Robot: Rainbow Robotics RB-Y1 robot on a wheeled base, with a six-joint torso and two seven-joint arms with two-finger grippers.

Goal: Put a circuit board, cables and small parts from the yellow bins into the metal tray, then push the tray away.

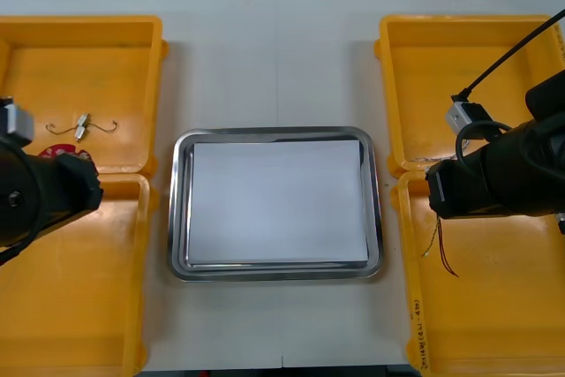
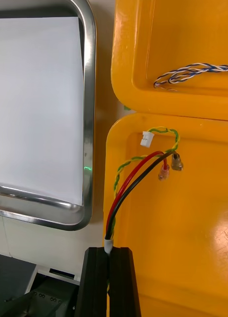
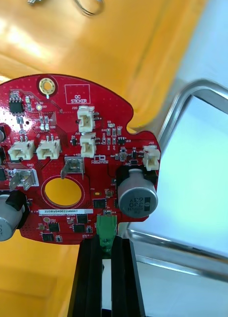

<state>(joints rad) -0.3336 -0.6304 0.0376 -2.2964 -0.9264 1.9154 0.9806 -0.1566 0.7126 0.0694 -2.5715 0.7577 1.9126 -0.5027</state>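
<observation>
My left gripper (image 3: 108,242) is shut on the green connector at the edge of a round red circuit board (image 3: 69,158). It holds the board over the left yellow bins (image 1: 106,68), close to the metal tray's rim (image 3: 179,110). A sliver of the board (image 1: 64,154) peeks out beside the left arm. My right gripper (image 2: 110,252) is shut on a cable of red, black and yellow-green wires (image 2: 136,173) in the near right bin (image 2: 183,237). The cable's ends (image 1: 440,252) trail below the right arm. The tray (image 1: 274,134), white inside, holds nothing.
Small metal parts (image 1: 81,126) lie in the far left bin. A twisted blue and white cable (image 2: 193,72) lies in the far right bin (image 1: 459,68). The tray sits between the two pairs of bins, with bare table beyond it.
</observation>
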